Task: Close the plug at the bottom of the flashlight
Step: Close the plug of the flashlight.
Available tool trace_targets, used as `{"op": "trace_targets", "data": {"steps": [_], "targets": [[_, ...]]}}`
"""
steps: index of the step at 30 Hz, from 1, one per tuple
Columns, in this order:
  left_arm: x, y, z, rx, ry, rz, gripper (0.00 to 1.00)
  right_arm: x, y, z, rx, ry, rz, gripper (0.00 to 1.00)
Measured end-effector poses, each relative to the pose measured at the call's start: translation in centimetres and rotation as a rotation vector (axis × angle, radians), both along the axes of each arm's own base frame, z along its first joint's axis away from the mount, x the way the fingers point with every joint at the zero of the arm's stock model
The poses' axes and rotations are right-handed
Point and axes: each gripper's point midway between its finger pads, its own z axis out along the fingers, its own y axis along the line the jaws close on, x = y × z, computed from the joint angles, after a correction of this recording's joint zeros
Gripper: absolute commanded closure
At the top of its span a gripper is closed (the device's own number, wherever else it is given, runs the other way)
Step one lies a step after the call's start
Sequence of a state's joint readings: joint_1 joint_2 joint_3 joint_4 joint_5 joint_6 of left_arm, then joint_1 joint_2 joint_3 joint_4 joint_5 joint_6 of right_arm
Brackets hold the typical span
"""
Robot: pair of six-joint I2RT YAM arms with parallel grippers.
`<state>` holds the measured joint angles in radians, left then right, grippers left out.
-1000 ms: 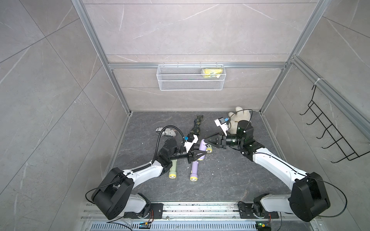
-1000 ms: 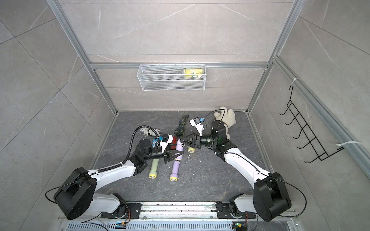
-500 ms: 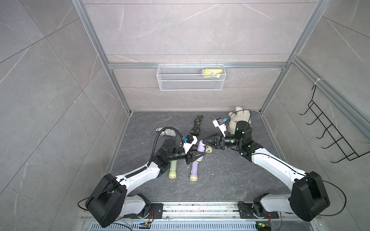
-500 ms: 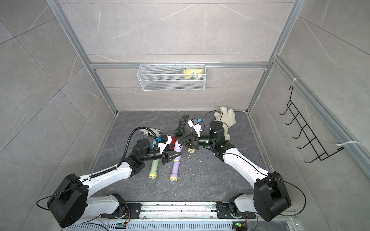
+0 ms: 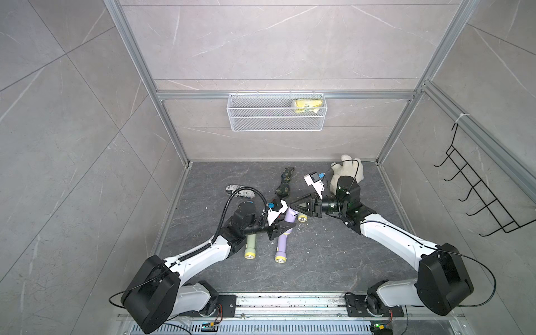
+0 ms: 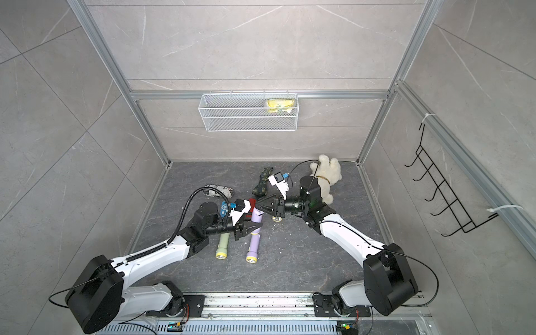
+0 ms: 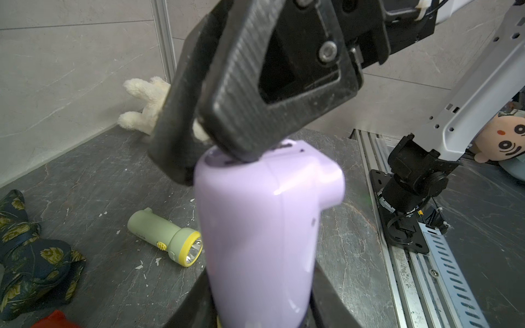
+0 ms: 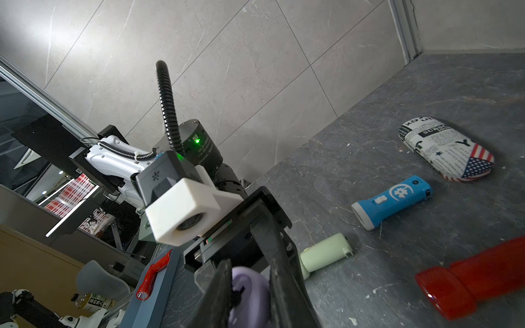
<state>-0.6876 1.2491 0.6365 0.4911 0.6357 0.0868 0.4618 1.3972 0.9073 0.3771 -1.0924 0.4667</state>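
Lilac plastic flashlight (image 5: 281,246) is held up above the middle of the tabletop (image 5: 333,261), its yellow-rimmed head toward the front edge and its tail end tilted up toward the back. The left claw (image 5: 282,229) is clamped tight round its barrel. The right claw (image 5: 292,204) meets the tail end with its jaws narrowly parted. One fingertip (image 7: 241,147) is planted on the flat end where the plug belongs, and the other runs down beside the casing. Whether they are squeezing the plastic I cannot tell, and the plug is mostly hidden beneath that fingertip. The step in hand looks to be pressing the plug home. To do it well, push straight along the barrel so the smooth, rounded end does not skid away. Let the left claw brace against the push, and ease in until the plug lies flush.
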Motion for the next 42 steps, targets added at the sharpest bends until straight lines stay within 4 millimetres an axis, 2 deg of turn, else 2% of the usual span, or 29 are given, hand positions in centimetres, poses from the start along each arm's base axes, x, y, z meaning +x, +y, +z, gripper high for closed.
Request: {"op": "trace_targets", "data": {"steps": [6, 9, 11, 19, 24, 30, 34, 38, 42], "targets": [[-0.2, 0.0, -0.3, 0.016, -0.002, -0.002, 1.0, 0.1, 0.0, -0.1, -0.006, -0.029, -0.004, 0.89], [-0.4, 0.0, -0.3, 0.021, 0.001, -0.006, 1.0, 0.1, 0.0, 0.0, -0.007, -0.034, -0.006, 0.91], [-0.5, 0.1, -0.3, 0.023, 0.003, -0.007, 1.0, 0.1, 0.1, 0.0, -0.007, -0.039, -0.005, 0.95], [-0.7, 0.1, -0.2, 0.021, 0.005, -0.01, 1.0, 0.1, 0.1, 0.2, -0.003, -0.05, -0.008, 0.96], [-0.7, 0.0, 0.0, 0.013, 0.003, -0.009, 1.0, 0.2, 0.0, 0.6, -0.014, -0.056, -0.035, 0.91], [-0.6, -0.1, 0.7, -0.011, -0.018, -0.011, 1.0, 0.8, -0.4, 1.0, -0.036, -0.065, -0.103, 0.79], [-0.7, -0.2, 1.3, -0.03, -0.038, -0.019, 1.0, 1.5, -1.0, 1.0, -0.05, -0.06, -0.154, 0.67], [-0.9, -0.3, 4.6, -0.108, -0.129, -0.036, 1.0, 2.5, -1.9, -1.0, -0.104, 0.006, -0.226, 0.6], [-1.1, -0.5, 7.3, -0.164, -0.194, -0.047, 1.0, 3.8, -2.9, -2.8, -0.172, 0.049, -0.326, 0.58]]}}
